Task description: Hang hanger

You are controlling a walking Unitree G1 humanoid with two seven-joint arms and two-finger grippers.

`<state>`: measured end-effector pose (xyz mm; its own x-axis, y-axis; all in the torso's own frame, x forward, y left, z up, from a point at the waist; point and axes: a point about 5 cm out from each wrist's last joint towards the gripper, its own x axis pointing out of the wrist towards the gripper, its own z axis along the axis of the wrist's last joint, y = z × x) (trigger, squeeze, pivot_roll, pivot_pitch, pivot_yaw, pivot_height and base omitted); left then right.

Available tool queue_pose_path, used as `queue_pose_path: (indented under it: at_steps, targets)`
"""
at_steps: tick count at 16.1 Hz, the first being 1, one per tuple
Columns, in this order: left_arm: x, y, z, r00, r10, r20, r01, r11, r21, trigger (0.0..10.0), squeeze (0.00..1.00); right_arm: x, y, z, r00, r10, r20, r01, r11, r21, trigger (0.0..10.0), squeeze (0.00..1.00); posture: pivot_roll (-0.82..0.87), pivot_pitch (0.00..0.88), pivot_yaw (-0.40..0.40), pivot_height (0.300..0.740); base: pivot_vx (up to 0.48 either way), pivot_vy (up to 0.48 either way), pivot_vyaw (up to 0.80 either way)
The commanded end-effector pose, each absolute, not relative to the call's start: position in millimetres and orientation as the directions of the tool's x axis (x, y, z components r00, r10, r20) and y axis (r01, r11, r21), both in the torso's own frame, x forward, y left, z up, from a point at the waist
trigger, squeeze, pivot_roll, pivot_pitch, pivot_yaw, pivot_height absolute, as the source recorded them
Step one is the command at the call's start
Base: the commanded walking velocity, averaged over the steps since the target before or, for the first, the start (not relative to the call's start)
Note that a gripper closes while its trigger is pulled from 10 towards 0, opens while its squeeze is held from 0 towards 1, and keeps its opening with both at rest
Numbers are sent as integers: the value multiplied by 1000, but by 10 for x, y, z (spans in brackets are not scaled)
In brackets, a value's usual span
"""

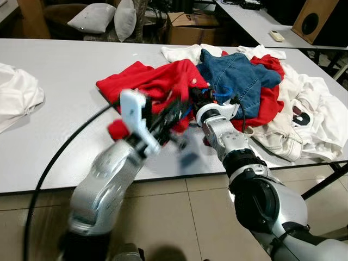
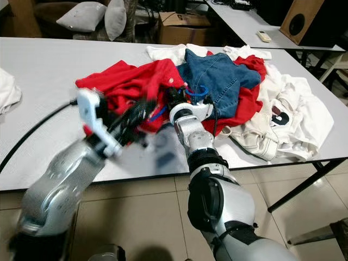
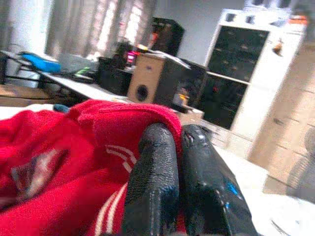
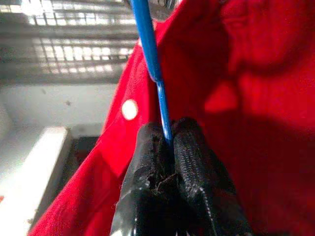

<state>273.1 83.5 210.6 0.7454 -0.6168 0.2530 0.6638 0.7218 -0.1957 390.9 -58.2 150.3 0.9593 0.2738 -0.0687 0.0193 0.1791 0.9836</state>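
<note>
A red garment [image 1: 157, 81] lies crumpled in the middle of the white table [image 1: 65, 70], against a heap of clothes. My right gripper [image 1: 193, 99] reaches into its near edge and is shut on a thin blue hanger [image 4: 150, 49]; blue loops of the hanger [image 1: 220, 95] show beside the wrist. Red cloth hangs close around those fingers [image 4: 192, 157]. My left gripper [image 1: 169, 116], blurred, is at the garment's front edge just left of the right one. Its fingers [image 3: 152, 172] are pressed shut against red fabric [image 3: 59, 162]; I cannot tell whether cloth is pinched between them.
Blue denim [image 1: 234, 73] and white clothes [image 1: 310, 114] are piled on the table's right side. Another white cloth [image 1: 16, 92] lies at the left edge. A black cable [image 1: 54, 163] trails from my left arm. Beyond the table are pillows [image 1: 100, 16] and a cardboard box [image 1: 190, 24].
</note>
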Motion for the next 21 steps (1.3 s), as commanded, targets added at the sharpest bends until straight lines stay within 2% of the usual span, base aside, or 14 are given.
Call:
queue_pose_path:
  at_steps: [1,4,5,8,9,11,14,15,16,17,18,21]
  targets:
    - [2782,858,2156,771,-575,274,629,754,-187,0,0,3874,-314,1585,943,327,-56,-10,196,981,10000,0,102,13,-95,740,0,0,0]
    - [3032,1134,2277,867,-425,262,477,859,-185,0,0,3821,-257,1521,914,395,-90,-25,277,961,10000,0,101,11,-91,740,0,0,0]
    - [3062,1179,2301,877,-399,266,455,868,-199,0,0,3810,-257,1507,906,412,-100,-33,304,952,10000,0,100,10,-89,740,0,0,0]
    - [3242,1450,2441,932,-211,294,295,913,-281,0,0,3738,-344,1445,859,497,-121,-130,440,888,10000,0,93,3,-75,740,0,0,0]
    - [3270,1475,2450,938,-188,290,272,919,-286,0,0,3724,-368,1437,852,509,-123,-146,456,878,10000,0,89,0,-65,740,0,0,0]
    - [3305,1422,2386,942,-240,235,285,942,-180,0,0,3649,-440,1400,823,554,-126,-178,462,869,10000,0,90,0,-60,740,0,0,0]
    - [3337,1339,2095,952,-302,45,302,953,-6,0,0,3575,-493,1474,797,597,-96,-241,459,855,10000,0,90,0,-59,740,0,0,0]
    - [3320,1295,1988,938,-348,-12,348,938,6,4588,0,3554,-525,1515,792,604,-83,-263,462,847,10000,0,88,0,-60,740,0,0,0]
    - [3289,1267,1804,911,-400,-104,399,916,-31,10000,0,3524,-587,1589,791,609,-60,-282,450,847,10000,0,88,0,-60,740,0,0,0]
    - [3286,1313,1674,910,-387,-148,391,920,-3,10000,451,3496,-645,1637,794,606,-49,-300,460,835,10000,0,87,0,-59,740,0,0,0]
    - [3287,1389,1579,916,-355,-188,366,930,25,10000,1000,3477,-696,1676,799,600,-39,-307,463,831,10000,0,71,0,-56,740,0,0,0]
    - [3266,1611,1556,920,-333,-205,338,941,-15,10000,1000,3397,-908,1765,827,562,-18,-287,450,846,10000,0,59,0,-59,740,0,0,0]
